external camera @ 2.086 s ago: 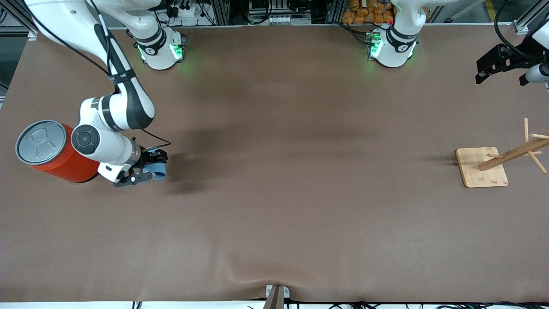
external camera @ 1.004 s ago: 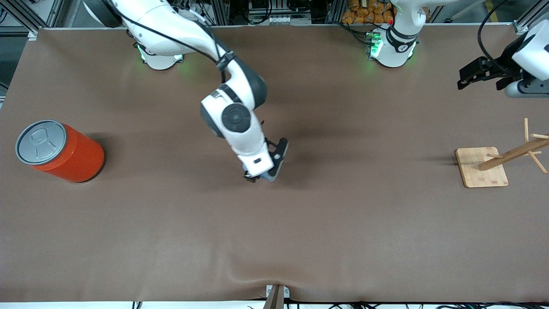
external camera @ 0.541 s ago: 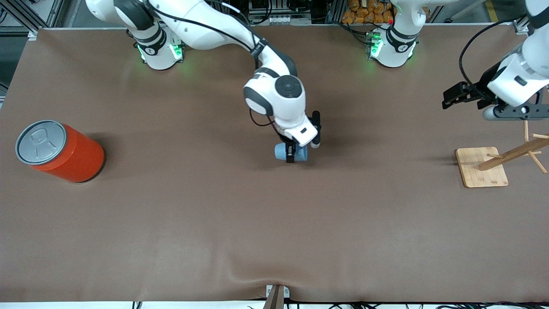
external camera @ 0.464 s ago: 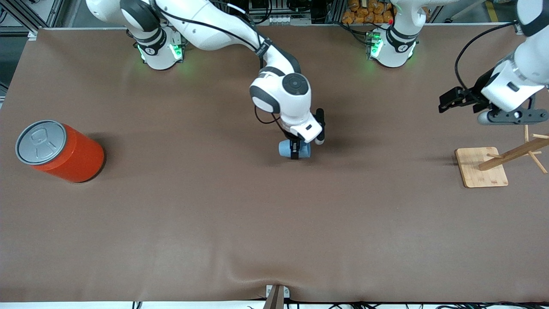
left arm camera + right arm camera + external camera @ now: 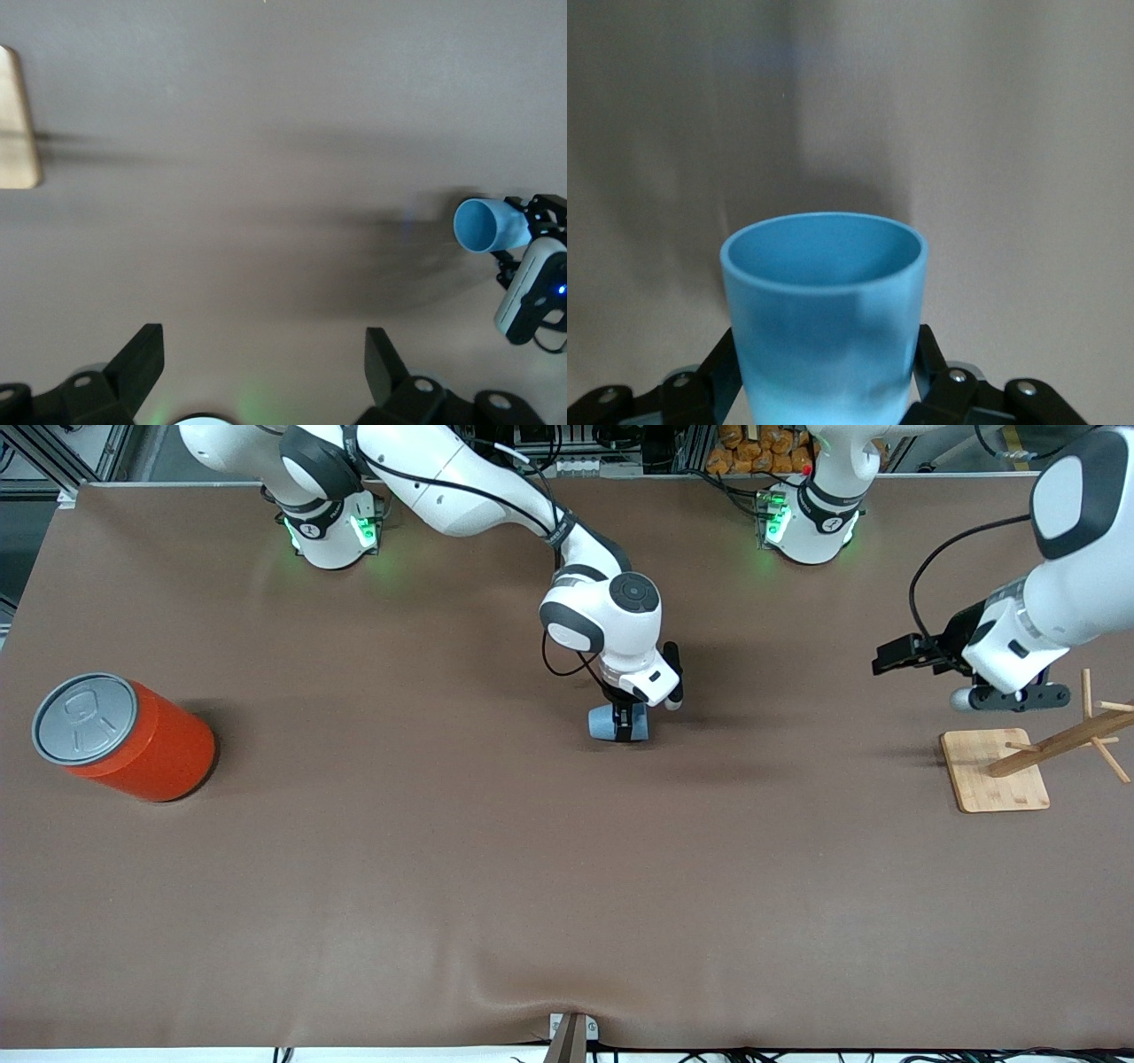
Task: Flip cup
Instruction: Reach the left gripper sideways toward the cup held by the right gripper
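The cup (image 5: 604,724) is a small light-blue tumbler. My right gripper (image 5: 623,724) is shut on it over the middle of the table. The cup lies on its side in the fingers, with its mouth toward the left arm's end. In the right wrist view the cup (image 5: 824,301) fills the space between the black fingers (image 5: 722,367), with my right gripper (image 5: 826,354) closed on its wall. The left wrist view shows the cup (image 5: 487,226) and its deeper blue inside. My left gripper (image 5: 893,657) hovers open and empty over the table near the wooden rack; its jaws (image 5: 263,335) stand wide apart.
A large orange can (image 5: 124,740) with a grey lid stands at the right arm's end of the table. A wooden peg rack on a square base (image 5: 992,771) stands at the left arm's end; its base also shows in the left wrist view (image 5: 16,119).
My right arm has carried the cup from beside the orange can to the middle of the table, turning it. My left arm has swung in from the table's edge toward the rack.
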